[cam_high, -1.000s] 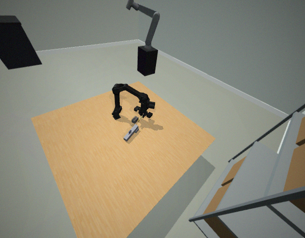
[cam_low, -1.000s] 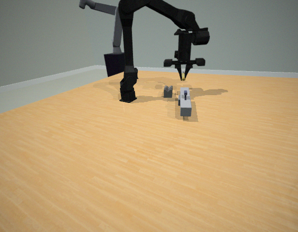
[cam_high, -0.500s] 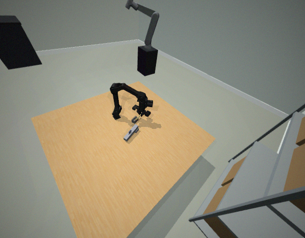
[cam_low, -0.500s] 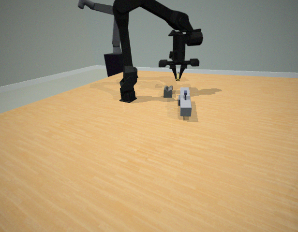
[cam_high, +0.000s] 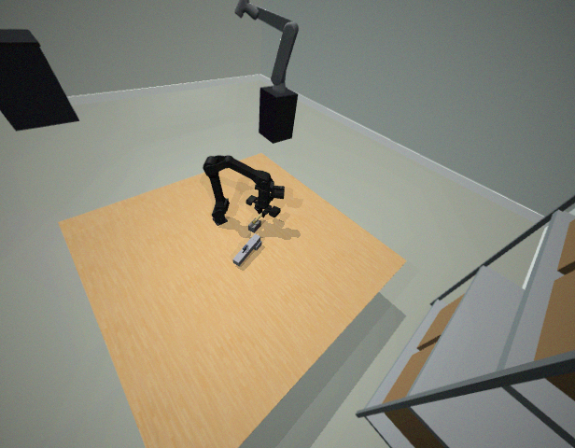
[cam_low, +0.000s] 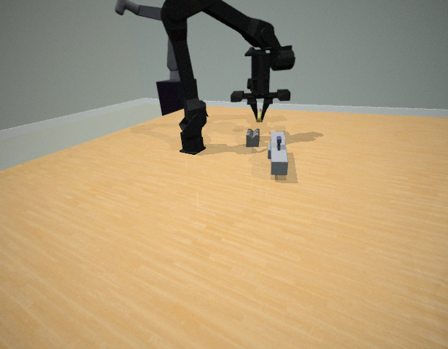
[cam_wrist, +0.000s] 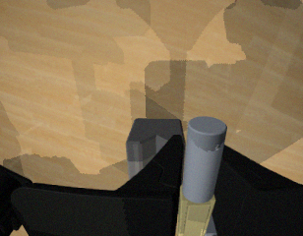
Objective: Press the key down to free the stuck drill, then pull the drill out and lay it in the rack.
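Observation:
My gripper point(cam_high: 261, 215) point(cam_low: 259, 120) point(cam_wrist: 189, 143) is shut on the drill point(cam_high: 257, 219) point(cam_low: 259, 115) point(cam_wrist: 206, 164), which has a grey cylindrical end and a yellow part. The drill is off the table, clear of the long grey block. The rack point(cam_high: 254, 226) point(cam_low: 252, 141) point(cam_wrist: 155, 129) is a small dark grey block with a V-shaped groove. It stands below the gripper; in the wrist view it is just left of the drill, partly hidden by a finger. The long grey block point(cam_high: 239, 258) point(cam_low: 278, 167) carries the dark key point(cam_high: 245, 248) point(cam_low: 278, 139) on top.
The wooden table point(cam_high: 181, 299) point(cam_low: 179, 243) bears the arm's base point(cam_high: 219, 217) point(cam_low: 193, 144), left of the rack. The long grey block stands near the rack, toward the cameras. A shelf unit point(cam_high: 476, 308) is beside the table, and another arm on a black pedestal point(cam_high: 277, 116) is beyond it.

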